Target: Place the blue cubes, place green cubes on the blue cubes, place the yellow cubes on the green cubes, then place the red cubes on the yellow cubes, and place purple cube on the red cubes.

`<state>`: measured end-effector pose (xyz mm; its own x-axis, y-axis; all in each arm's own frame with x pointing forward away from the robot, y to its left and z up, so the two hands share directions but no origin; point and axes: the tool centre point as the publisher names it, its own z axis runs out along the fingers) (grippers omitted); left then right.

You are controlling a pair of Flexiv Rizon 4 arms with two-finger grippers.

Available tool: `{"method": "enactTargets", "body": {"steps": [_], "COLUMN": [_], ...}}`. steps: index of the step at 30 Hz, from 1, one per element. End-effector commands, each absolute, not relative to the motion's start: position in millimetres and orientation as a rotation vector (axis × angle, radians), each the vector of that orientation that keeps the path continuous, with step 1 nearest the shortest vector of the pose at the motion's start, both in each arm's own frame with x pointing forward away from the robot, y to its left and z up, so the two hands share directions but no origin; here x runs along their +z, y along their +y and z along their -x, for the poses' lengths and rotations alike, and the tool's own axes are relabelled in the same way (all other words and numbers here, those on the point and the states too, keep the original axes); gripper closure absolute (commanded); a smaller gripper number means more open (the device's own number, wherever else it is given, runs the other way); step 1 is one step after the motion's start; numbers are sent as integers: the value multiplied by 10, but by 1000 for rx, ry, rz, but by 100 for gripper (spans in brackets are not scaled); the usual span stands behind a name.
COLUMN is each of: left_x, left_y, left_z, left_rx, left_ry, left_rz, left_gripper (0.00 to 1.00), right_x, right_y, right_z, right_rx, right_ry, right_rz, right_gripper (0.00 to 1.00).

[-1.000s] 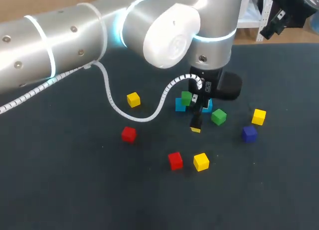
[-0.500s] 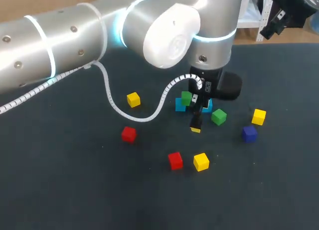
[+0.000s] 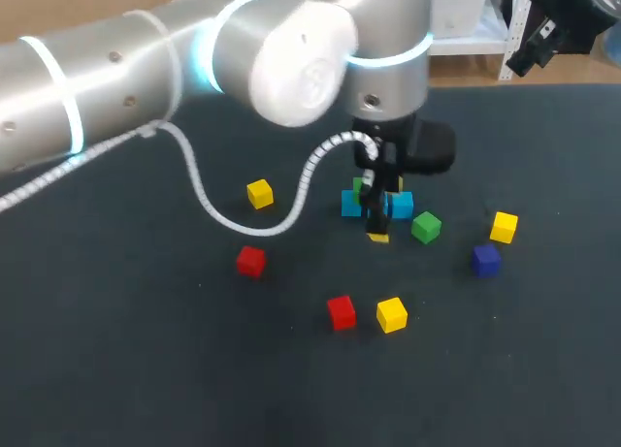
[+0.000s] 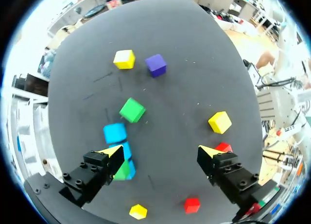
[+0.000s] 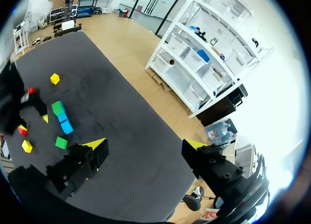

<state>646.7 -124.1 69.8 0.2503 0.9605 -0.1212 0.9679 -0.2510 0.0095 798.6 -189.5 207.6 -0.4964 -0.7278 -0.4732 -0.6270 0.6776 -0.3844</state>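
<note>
- Three light-blue plastic cubes (image 3: pixel 400 206) sit side by side mid-way across the dark matte bench (image 3: pixel 136 369), touching or nearly so. We read them as the base layer, already laid.
- A small green cube (image 3: pixel 363 187) looks set on top of the two blue cubes nearer our left side, so layer two is half done by our judgement.
- In the left wrist view that stacked green sits just beside one finger tip, not between the two. We'd call it released.
- A second green cube (image 3: pixel 425 227) lies loose on the bench just beside the blue row. It's prob. the next pick, for the bare blue cube.
- Three yellow cubes (image 3: pixel 391 314), two red cubes (image 3: pixel 341 312) and one purple cube (image 3: pixel 485 260) lie scattered singly around the row, apart from it. They're for later layers, none stacked yet.
- Left arm comes in from the left and reaches past the middle, wrist pointing down over the blue row. One yellow tip hangs low in front of the row.
- The left arm's fingers (image 4: pixel 109 155) are spread wide w/ nothing between them.
- Right arm sits at the far right corner, above the bench edge and well away from all cubes.
- The right arm's fingers (image 5: pixel 85 161) are also spread apart and empty.
</note>
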Motion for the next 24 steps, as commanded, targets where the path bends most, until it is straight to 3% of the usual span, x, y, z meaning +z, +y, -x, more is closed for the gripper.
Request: {"method": "enactTargets", "body": {"steps": [1,11,24], "left_x": [901,967,996], "left_y": [-666,378,873], "left_z": [-6339,-6359,-6539], "left_rx": [-171,-46,60], "left_ry": [1850,2148,2195], "left_rz": [-2200,-1806,-1546], "left_gripper": [0,0,0], "right_x": [2065,2065,2065], "right_y": [-1894,-1894,-1894], "right_z": [-7967,-7967,-7967], "right_rx": [-219,-219,-219], "right_ry": [2268,2268,2268], "right_rz": [1031,1031,1031], "right_gripper": [0,0,0]}}
